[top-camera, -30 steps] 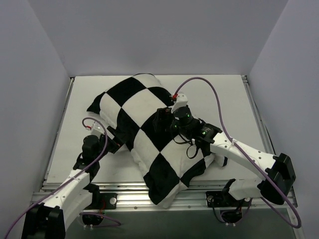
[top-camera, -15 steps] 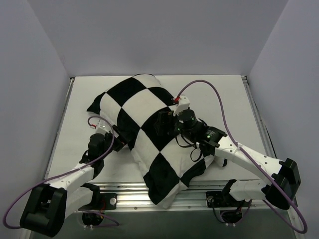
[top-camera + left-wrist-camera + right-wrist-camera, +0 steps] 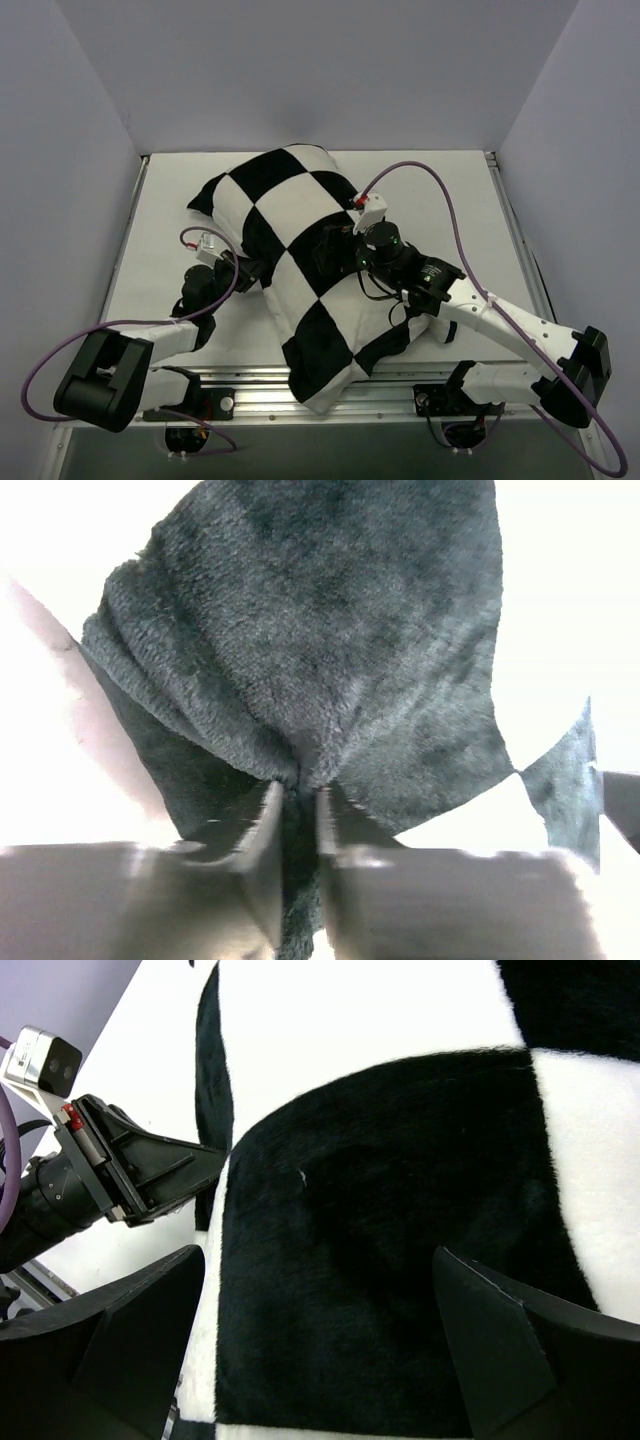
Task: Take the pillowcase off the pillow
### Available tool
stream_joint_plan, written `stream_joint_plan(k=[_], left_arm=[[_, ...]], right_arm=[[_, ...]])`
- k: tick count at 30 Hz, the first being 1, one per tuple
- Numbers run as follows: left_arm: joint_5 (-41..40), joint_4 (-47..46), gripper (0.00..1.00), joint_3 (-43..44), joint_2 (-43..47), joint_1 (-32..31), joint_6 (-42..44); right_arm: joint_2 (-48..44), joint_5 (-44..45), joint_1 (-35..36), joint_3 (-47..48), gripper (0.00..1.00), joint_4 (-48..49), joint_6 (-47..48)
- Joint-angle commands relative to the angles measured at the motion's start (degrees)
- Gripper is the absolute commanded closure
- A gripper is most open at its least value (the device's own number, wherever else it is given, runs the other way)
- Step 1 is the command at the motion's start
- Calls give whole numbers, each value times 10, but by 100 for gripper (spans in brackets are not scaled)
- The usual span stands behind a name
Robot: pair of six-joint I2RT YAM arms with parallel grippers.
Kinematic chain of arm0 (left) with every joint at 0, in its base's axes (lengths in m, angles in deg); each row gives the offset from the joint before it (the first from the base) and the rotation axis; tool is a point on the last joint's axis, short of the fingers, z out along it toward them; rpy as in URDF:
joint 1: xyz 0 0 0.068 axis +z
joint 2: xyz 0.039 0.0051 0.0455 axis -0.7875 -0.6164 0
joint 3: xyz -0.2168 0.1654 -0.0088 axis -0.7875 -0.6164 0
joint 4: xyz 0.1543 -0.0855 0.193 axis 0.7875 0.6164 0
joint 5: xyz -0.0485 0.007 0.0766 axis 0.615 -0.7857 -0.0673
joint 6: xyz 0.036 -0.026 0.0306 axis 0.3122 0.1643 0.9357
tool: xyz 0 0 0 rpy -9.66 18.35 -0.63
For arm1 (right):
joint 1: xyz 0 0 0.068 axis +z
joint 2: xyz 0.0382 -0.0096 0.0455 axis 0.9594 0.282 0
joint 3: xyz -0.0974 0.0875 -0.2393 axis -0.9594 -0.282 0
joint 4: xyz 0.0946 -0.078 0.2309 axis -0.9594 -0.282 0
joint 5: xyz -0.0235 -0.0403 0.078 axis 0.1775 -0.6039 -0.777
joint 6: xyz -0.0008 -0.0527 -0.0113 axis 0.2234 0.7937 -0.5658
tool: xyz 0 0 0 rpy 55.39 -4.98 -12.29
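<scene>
Nearest, the left gripper (image 3: 298, 790) is pinching a black fold at the left side of the pillowcase (image 3: 300, 240). Beyond it, the right gripper (image 3: 318, 1255) is hanging wide open over a black square, holding nothing. The pillowcase is lying diagonally across the table (image 3: 460, 200), covering the pillow completely; stripping is barely beginning.
</scene>
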Motion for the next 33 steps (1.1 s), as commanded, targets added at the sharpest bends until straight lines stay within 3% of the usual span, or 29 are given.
stream_joint_plan(k=[1,3,5,9,12,15,20,28,33], left_arm=[[-4,-41,88,17,34,-5,22],[-14,11,98,31,94,-5,40],[-36,74,98,49,148,-4,58],[-137,318,98,118,335,-7,138],[-211,409,98,181,426,-8,192],[-233,512,98,279,452,-10,246],[-214,633,98,441,397,-10,306],[-171,768,98,713,209,-10,333],[-173,767,98,777,93,-19,347]], right_arm=[[-30,5,6,2,9,-15,8],[-39,11,6,4,9,-24,8],[-47,22,6,9,9,-43,11],[-72,40,7,16,9,-59,21],[-82,59,6,24,9,-74,27],[-99,78,6,33,9,-85,32],[-133,114,5,45,8,-100,38],[-182,177,5,57,5,-124,36],[-191,190,4,54,4,-140,28]])
